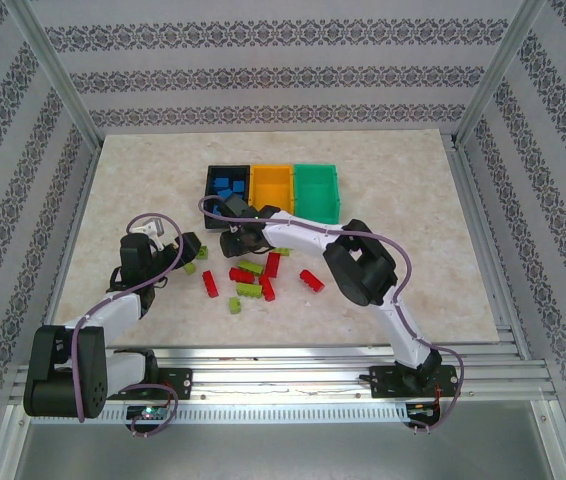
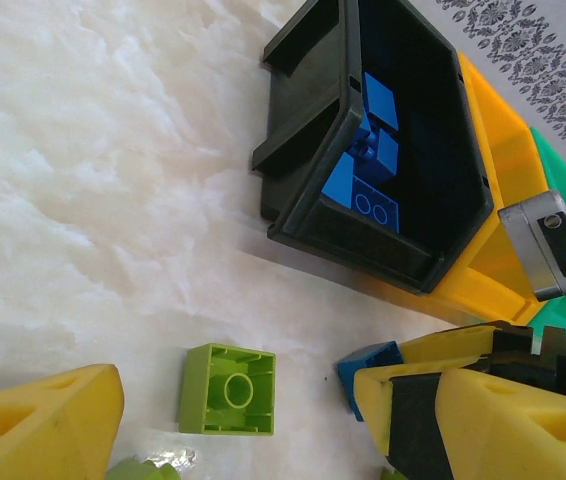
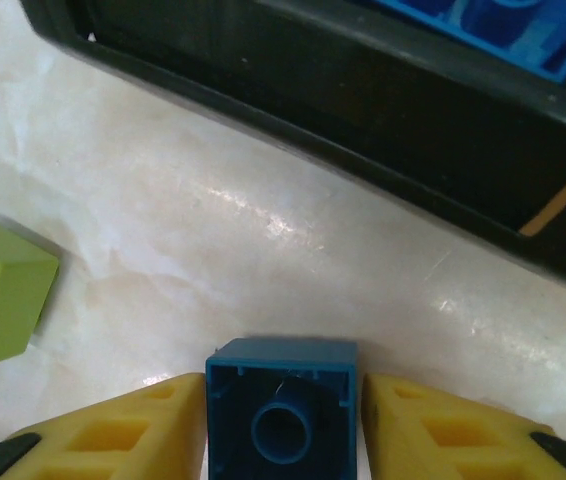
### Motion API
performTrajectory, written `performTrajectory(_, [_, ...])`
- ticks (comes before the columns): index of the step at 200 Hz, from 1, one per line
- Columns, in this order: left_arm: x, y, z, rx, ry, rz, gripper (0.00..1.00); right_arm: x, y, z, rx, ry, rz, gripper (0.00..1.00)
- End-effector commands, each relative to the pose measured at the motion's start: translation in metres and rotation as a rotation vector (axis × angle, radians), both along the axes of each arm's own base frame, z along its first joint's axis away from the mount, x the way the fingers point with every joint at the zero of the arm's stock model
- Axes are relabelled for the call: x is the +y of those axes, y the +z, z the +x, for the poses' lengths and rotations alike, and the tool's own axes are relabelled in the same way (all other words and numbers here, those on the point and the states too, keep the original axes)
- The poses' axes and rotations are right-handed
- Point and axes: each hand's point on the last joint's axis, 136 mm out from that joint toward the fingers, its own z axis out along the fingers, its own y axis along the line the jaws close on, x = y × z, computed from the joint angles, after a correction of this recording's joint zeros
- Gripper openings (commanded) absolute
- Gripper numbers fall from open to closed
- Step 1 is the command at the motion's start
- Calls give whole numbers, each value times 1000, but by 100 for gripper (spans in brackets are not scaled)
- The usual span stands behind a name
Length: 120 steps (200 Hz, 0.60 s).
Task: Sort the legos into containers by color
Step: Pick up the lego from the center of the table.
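The marbled desk point(image 1: 413, 290) sits inside patterned walls point(image 1: 263, 80). The black bin point(image 1: 225, 181), orange bin point(image 1: 271, 183) and green bin point(image 1: 317, 190) stand side by side at its far middle, with loose legos point(image 1: 253, 280) nearer me and bare stone on both sides. My right claw point(image 3: 283, 390) is pinched on a blue brick point(image 3: 281, 415) just short of the black bin's near wall, and my left claw point(image 2: 238, 400) hovers wide open well above the desk.

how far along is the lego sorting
Done: a few blue bricks sit in the black bin. In hand: the right fingers grip another blue brick just outside it. Left: red bricks and green bricks lie loose; the orange bin and green bin look empty.
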Motion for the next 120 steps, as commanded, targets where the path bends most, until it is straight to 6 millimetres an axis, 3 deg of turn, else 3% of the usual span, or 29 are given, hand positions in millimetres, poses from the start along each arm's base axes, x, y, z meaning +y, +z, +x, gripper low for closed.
performTrajectory(1, [3,13,8,-50,5,-12,82,-10,0,-1,-3,-2,-21,36])
performTrajectory(78, [2,12,8,-49,0,-18,82,-18,19,-11,-29,7,3,33])
performTrajectory(120, [1,9,9,-40,-2,-26,82,-16,53,-14,-70,16,54,33])
